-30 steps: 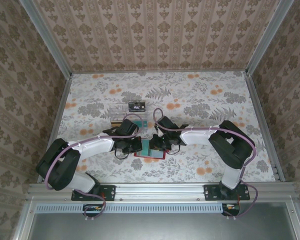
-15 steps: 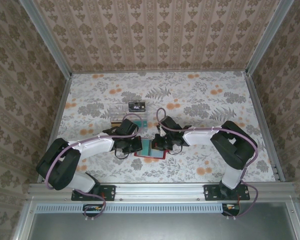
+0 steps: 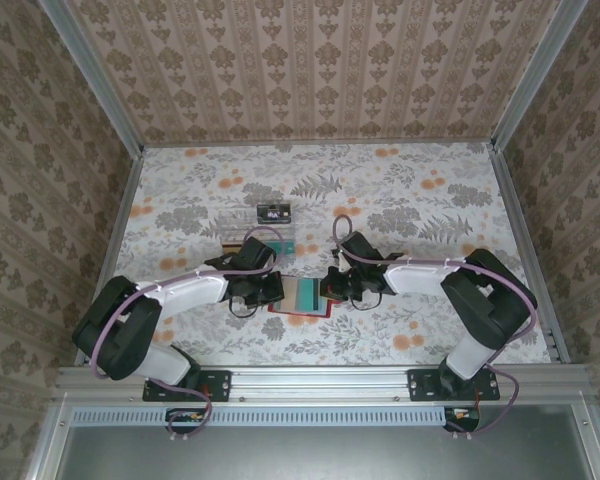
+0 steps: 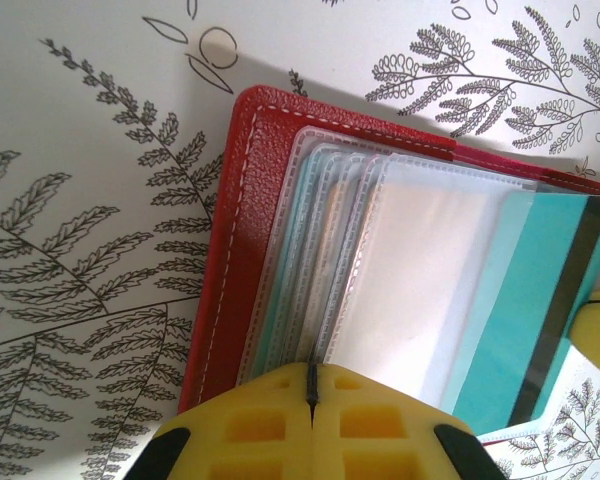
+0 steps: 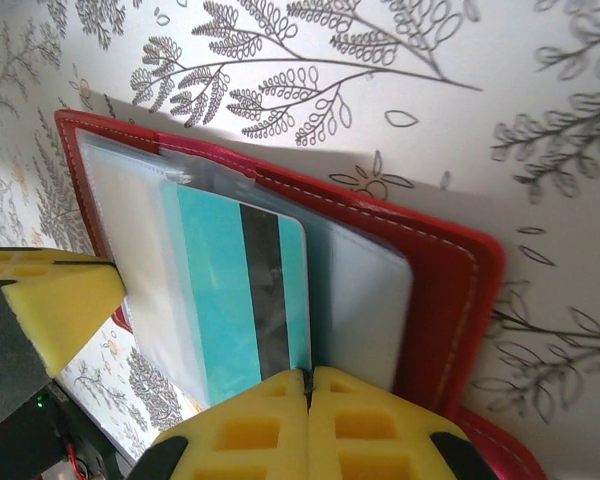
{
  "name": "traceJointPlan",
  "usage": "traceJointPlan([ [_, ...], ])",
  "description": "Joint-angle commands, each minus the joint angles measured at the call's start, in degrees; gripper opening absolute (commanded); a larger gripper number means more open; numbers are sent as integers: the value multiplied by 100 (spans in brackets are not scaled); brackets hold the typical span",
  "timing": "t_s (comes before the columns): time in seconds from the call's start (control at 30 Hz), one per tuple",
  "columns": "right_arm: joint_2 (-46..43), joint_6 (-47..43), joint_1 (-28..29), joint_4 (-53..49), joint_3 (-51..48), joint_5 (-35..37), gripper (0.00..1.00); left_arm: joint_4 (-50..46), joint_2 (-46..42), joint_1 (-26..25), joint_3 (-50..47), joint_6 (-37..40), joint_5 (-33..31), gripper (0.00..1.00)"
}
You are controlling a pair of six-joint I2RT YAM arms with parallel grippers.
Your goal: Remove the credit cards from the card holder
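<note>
While the open card holder lay flat on the desk near the arms' bases, the top view showed it directly between the left fingers and the right fingers, one at each side edge. A teal card lay across it, its long axis running front to back, across the line joining the two arms. A clear tray stood well behind, with a black card just beyond it.

From the left wrist, the left fingers were pressed together, and the edges of the clear sleeves ran into their seam, so they appeared clamped on the holder's sleeves as an anchor. The teal card stuck out of a sleeve on the far side, away from these fingers and toward the other arm.

From the right wrist, the right fingers were also together, pinched on the long, stripe-side edge of the teal card, near its corner. Its dark stripe ran along that edge, so the card's long side faced the right arm. Part of the card was out of its sleeve; the rest lay inside. By my reading, a straight pull to the right, away from the left arm's hold, would free it, and the right arm was the one placed to do so.
</note>
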Motion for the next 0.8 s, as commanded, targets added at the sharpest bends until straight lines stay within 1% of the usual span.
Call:
traceJointPlan([
  [0.0, -403, -189, -112, -266, -127, -61, 0, -717, 116, 99, -207, -61, -351, 0],
  [0.07, -618, -253, -155, -332, -141, -94, 0, -711, -20, 99, -128, -31, -277, 1],
  [0.1, -706, -282, -165, -362, -132, -114, 0, -714, -103, 102, -85, -15, -259, 3],
  [0.13, -804, -318, -181, -389, -120, -130, 0, -715, -221, 107, -37, -5, -235, 9],
  [0.2, -966, -390, -200, -472, -64, -156, 0, -690, -441, 126, 57, -5, -193, 31],
  [0.27, -1123, -467, -227, -513, 15, -205, 0, -585, -691, 158, 165, -13, -72, 47],
  [0.37, -1357, -603, -284, -540, 110, -258, 0, -219, -993, 216, 216, -92, 103, 56],
  [0.5, -1705, -792, -426, -414, 220, -500, 0, 748, -1333, 414, 17, -301, 710, 57],
  [0.57, -1797, -879, -539, -340, 296, -724, 0, 1406, -1385, 574, -115, -548, 1269, 55],
  [0.63, -1863, -904, -637, -205, 340, -999, 0, 1903, -1378, 649, -204, -749, 1613, 52],
  [0.77, -1911, -776, -745, 257, 364, -1608, 0, 2625, -1351, 668, -226, -992, 2035, 47],
])
